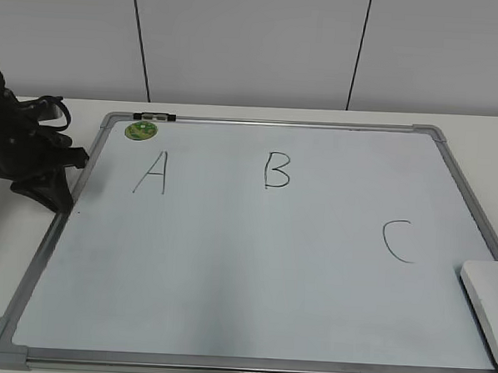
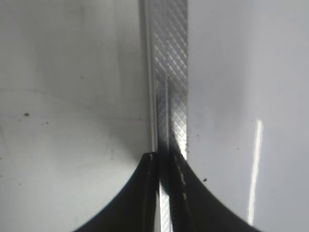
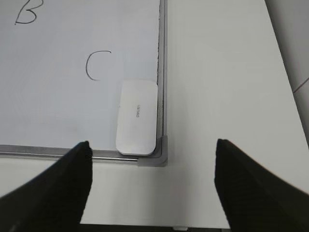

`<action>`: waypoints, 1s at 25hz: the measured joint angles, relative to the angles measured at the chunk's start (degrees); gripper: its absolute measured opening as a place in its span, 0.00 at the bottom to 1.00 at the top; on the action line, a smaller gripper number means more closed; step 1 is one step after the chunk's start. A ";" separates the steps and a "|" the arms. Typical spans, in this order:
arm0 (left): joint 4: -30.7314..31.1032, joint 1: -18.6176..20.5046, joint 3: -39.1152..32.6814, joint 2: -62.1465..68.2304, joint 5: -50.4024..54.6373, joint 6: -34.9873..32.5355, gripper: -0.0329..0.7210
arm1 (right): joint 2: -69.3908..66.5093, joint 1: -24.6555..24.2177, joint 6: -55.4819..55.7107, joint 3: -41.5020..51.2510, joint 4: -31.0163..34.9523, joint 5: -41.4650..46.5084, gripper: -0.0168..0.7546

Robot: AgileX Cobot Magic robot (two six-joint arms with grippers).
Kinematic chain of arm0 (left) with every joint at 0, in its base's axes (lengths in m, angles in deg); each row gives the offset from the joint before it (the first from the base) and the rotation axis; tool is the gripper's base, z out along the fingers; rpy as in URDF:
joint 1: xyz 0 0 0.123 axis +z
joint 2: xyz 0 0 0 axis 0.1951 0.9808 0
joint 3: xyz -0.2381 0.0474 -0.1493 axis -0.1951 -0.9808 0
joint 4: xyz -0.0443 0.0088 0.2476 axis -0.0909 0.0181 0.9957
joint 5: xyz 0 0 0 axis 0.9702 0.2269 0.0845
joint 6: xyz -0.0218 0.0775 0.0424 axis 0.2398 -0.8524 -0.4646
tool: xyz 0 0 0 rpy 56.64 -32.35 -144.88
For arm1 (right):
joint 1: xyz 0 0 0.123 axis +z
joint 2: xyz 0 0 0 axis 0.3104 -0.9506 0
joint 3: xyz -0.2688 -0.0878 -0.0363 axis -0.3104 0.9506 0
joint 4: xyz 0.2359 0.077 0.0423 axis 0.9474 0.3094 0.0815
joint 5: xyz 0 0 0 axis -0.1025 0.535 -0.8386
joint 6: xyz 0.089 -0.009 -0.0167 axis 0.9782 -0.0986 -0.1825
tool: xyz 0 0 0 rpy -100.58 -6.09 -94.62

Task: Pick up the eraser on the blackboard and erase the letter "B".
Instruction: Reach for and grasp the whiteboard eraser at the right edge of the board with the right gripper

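The blackboard [image 1: 228, 269] is a pale whiteboard with a silver frame lying flat on the table. The letter "B" [image 1: 276, 170] is drawn near its top middle and also shows in the right wrist view [image 3: 26, 12]. The eraser [image 1: 487, 303] is a white rounded block lying in the board's near right corner, seen in the right wrist view [image 3: 137, 117] beside the frame. My right gripper [image 3: 153, 145] is open and empty, above the table just off that corner. My left gripper [image 1: 60, 202] is shut, over the board's left frame [image 2: 169, 72].
A letter "A" [image 1: 152, 173] is left of the B and a letter "C" [image 1: 396, 241] is right of it, near the eraser. A round green sticker [image 1: 140, 131] and a black clip [image 1: 154, 115] sit at the top left. White table surrounds the board.
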 joint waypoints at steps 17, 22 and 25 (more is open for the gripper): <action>-0.12 0.00 0.13 0.00 0.23 0.00 0.08 | -41.22 0.00 -3.55 -1.60 6.01 -7.26 0.81; -0.12 0.00 0.13 0.00 0.23 0.00 0.08 | -52.52 0.00 -3.67 -1.60 5.37 -14.18 0.88; -0.12 0.00 0.13 0.00 0.23 0.00 0.08 | -58.62 0.00 -3.45 -1.71 4.84 -18.97 0.88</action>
